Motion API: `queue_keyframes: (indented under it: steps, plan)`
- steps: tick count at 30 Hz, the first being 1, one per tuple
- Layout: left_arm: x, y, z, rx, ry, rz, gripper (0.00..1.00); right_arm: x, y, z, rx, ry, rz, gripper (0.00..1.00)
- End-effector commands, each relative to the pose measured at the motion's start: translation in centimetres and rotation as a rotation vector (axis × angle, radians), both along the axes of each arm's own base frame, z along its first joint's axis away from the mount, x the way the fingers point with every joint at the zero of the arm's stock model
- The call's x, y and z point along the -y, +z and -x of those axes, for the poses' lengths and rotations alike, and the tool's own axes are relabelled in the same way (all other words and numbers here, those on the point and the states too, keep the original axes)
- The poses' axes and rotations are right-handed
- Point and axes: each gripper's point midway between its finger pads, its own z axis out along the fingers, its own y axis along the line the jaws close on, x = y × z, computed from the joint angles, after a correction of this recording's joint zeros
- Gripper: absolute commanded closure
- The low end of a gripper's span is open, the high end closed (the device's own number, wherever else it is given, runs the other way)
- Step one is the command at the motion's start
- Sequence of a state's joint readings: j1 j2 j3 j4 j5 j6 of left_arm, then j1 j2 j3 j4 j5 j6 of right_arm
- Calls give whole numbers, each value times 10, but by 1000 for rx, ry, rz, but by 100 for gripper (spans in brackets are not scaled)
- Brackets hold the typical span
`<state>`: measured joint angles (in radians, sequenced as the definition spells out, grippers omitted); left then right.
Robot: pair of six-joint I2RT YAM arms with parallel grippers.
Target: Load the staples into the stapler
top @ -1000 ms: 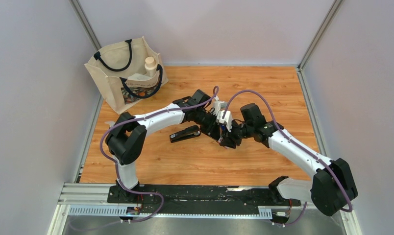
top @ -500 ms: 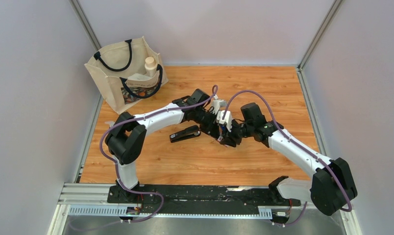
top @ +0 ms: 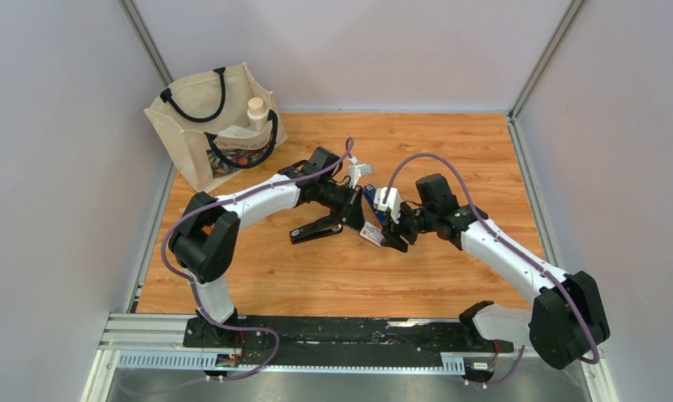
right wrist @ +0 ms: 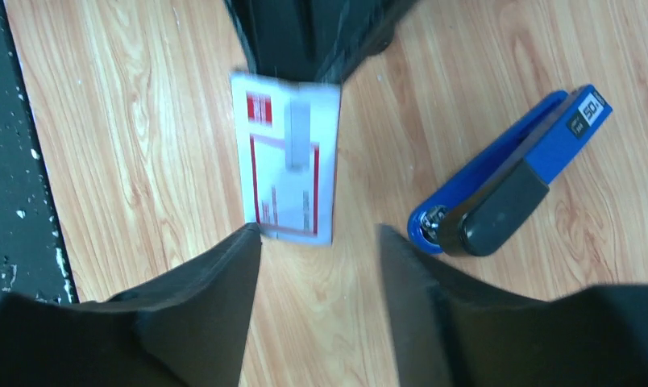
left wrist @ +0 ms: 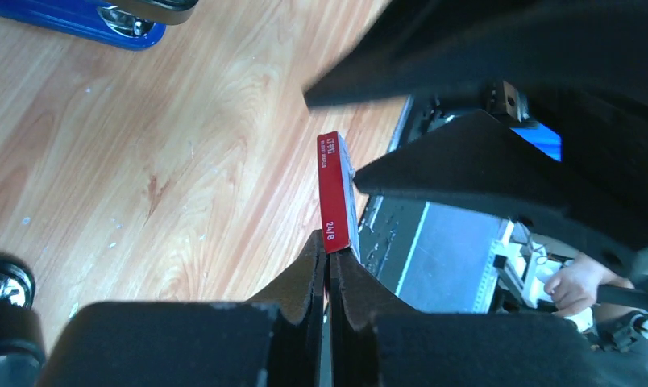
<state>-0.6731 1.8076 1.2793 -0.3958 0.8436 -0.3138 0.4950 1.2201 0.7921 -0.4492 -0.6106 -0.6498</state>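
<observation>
The left end effector (left wrist: 329, 254) is clamped on one end of the staples (left wrist: 335, 193), its fingertips (left wrist: 313, 266) pinched nearly together around the thin box and holding it edge-on above the worktop (left wrist: 143, 161). The right end effector (right wrist: 317, 242) stands with its fingers apart, one on each side of the box's free end but not gripping it; whether either finger touches the cardboard cannot be told.

As for progress, the task looks to be at an early stage. The box appears shut, with no staple strip in sight, and the stapler (right wrist: 506, 181) lies closed on the worktop, just beside the two end effectors and untouched by either. Opening the box, drawing out a strip, opening the stapler's magazine and seating the strip all seem to remain.

In the right wrist view the long axis of the staples (right wrist: 288, 169) runs from the left end effector's grip towards the right one, the printed face turned to that camera. The stapler lies flat with its long axis diagonal to the box; its rounded end points towards the right end effector and its squared, labelled end points away.

A black stapler (top: 316, 228) lies on the worktop near the left arm, and a tote bag (top: 216, 126) stands at the far left corner.
</observation>
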Motion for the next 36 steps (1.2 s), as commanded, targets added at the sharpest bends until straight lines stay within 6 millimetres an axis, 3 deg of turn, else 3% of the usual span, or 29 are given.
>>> queue_keyframes:
  steps: [1,8,15,26,36]
  plan:
    - [-4,50,2,1,-34,188,100,12,22,-5,98,-12,9,36]
    - [-4,82,7,-97,-69,395,100,24,54,-11,200,-79,-77,32]
    - [-2,123,4,-141,-71,585,100,20,75,-6,244,-80,-149,31]
    - [-7,114,-10,-187,-3,586,100,32,88,-9,342,-108,-150,32]
    - [-8,117,-9,-167,-12,598,100,36,124,-17,95,-214,-345,34]
